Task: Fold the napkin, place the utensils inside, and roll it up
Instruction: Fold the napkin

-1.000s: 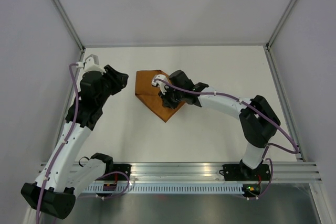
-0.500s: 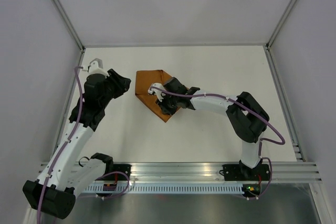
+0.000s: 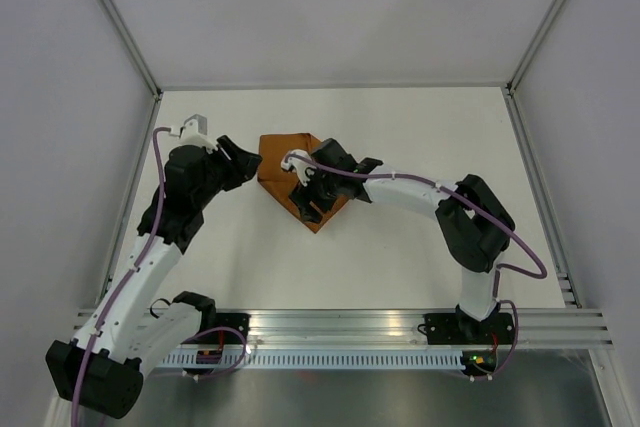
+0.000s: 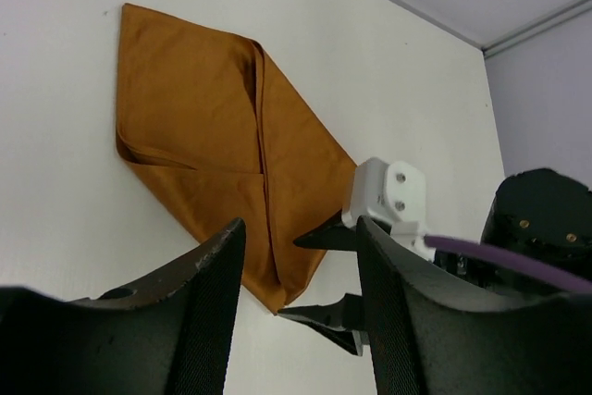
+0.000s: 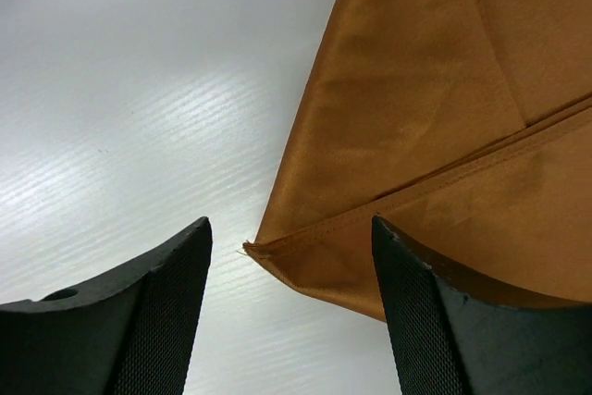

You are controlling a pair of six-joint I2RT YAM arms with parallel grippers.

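Jaws on my right gripper (image 5: 289, 240) stand wide apart and grip nothing. The pointed corner of the napkin (image 5: 416, 127) lies in the gap between them. One finger sits over bare table (image 5: 139, 71) and the other over cloth. From there the napkin spreads away ahead of the jaws. I can't tell from the wrist view whether either finger touches the fabric.

Jaws on my left gripper (image 4: 298, 238) are also parted and hold nothing. The napkin (image 4: 194, 127) lies flat ahead of them, folded into layers with hemmed edges crossing its middle. Its narrow end runs down into the space between the two fingers. Beyond that gap I see the right gripper's dark fingertips at the same corner.

From above, the left gripper (image 3: 250, 159) hangs just beside one edge of the napkin (image 3: 278, 169). The right gripper (image 3: 307, 201) is over the opposite side, low toward the point. The cloth lies between the two grippers.
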